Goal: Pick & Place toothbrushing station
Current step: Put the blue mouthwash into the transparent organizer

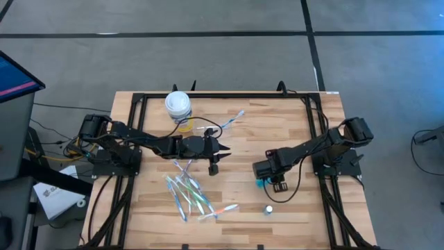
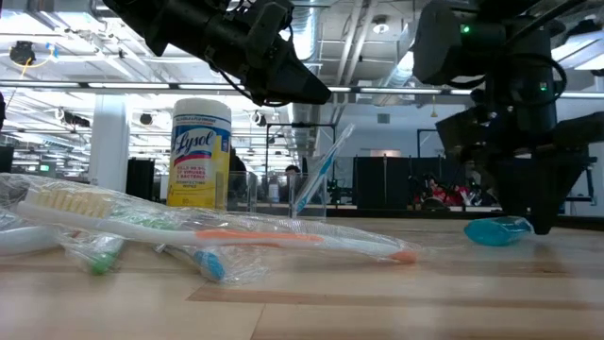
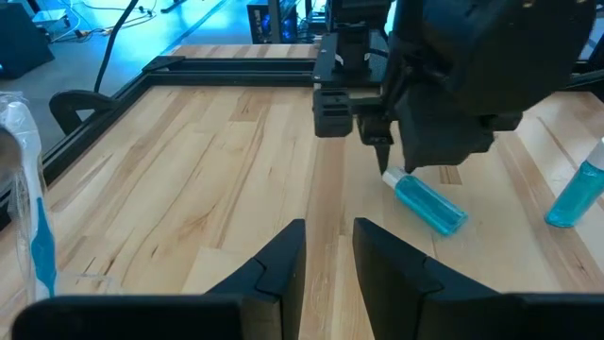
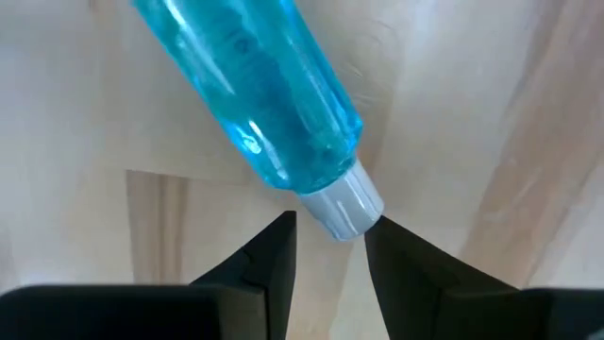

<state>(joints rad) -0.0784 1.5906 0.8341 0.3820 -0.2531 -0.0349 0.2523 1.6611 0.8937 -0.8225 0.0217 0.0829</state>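
A small blue tube (image 4: 255,104) with a white cap lies slanted on the table at the right, and my right gripper (image 4: 330,236) stands over it, pointing down, shut on it. A second blue tube (image 1: 268,208) stands upright nearer the front edge. The clear cup (image 2: 307,200) stands near the back with a toothbrush (image 2: 321,170) leaning in it. Several wrapped toothbrushes (image 1: 189,193) lie loose on the table at front left. My left gripper (image 3: 328,231) hovers open above the table's middle, holding nothing. My right gripper has the tube's white cap (image 4: 342,206) between the free ends of its two fingers, coming from above. The tube's blue body (image 3: 429,203) stretches away from the fingers toward the table's left, low over the wood. Whether its bottom end rests there I cannot tell.
A yellow canister with a white lid (image 1: 177,104) stands at the back left beside the cup. A black frame (image 1: 222,95) runs along the table's edges. Bare wood lies between the two grippers.
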